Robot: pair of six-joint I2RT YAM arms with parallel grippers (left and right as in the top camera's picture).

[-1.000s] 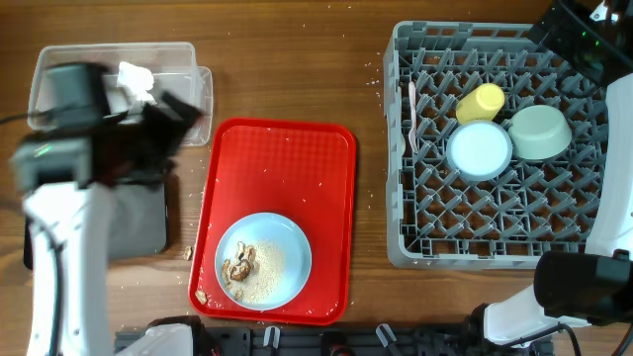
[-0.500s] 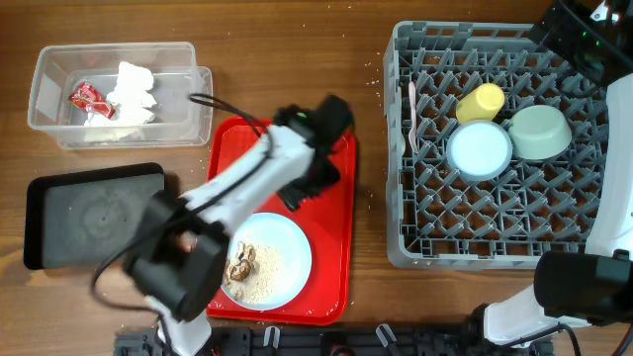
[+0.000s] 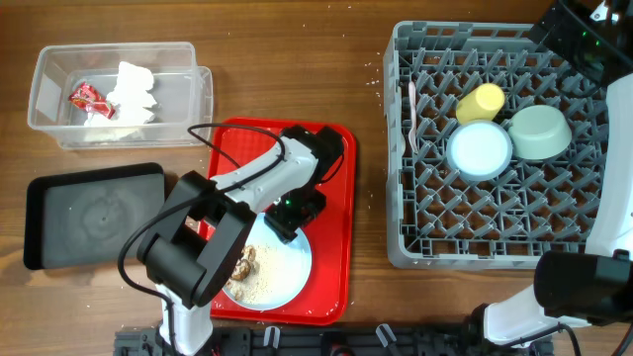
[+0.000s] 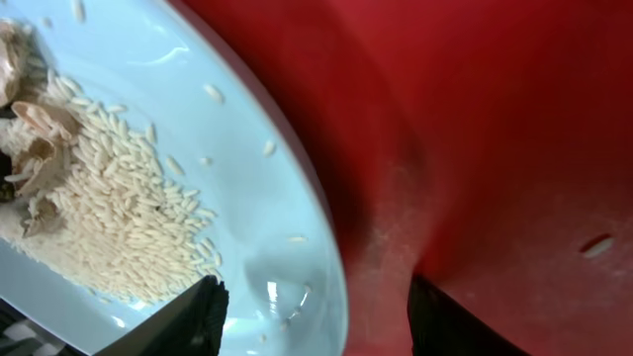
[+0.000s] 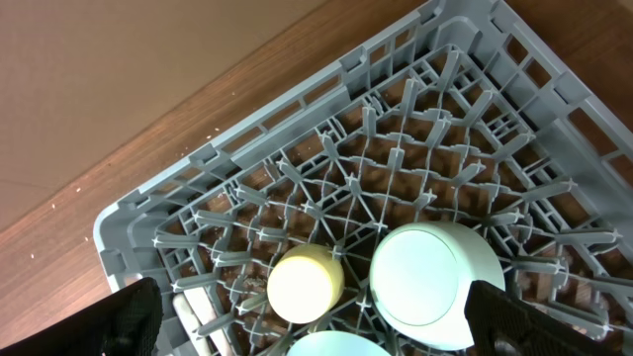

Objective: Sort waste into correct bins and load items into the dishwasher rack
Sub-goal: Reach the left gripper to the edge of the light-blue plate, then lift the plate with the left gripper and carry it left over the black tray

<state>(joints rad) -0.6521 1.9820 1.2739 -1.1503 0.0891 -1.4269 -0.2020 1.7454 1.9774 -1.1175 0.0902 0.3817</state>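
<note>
The left arm (image 3: pixel 247 188) rises from its base at the bench's (image 3: pixel 297 59) near edge, reaches up over the red tray (image 3: pixel 331 252), folds at a joint near the tray's far side and bends back down toward the plate (image 3: pixel 282 262). Its end effector (image 4: pixel 321 321) sits low at the plate's far right rim with its fingers (image 4: pixel 188 321) apart, one over the plate and the other over the tray, so the rim lies between them; whether they touch it I cannot tell. The plate lies on the tray and carries brown scraps (image 3: pixel 240 265) beside a patch of pale crumbs (image 3: pixel 262 282). At the far left the clear tub (image 3: pixel 49 94) holds the napkin (image 3: pixel 134 89) and the red wrapper (image 3: pixel 84 99), and the black tray (image 3: pixel 94 213) lies just in front of it. The right arm (image 3: pixel 584 40) hangs over the rack's (image 3: pixel 495 237) far right corner, its end effector (image 5: pixel 326 318) spread wide and gripping nothing. In the rack sit the yellow cup (image 3: pixel 482 101), two bowls (image 3: pixel 479 150) (image 3: pixel 540 132) just beside it, mouths down, and a white utensil (image 3: pixel 411 114) near the left wall.
</note>
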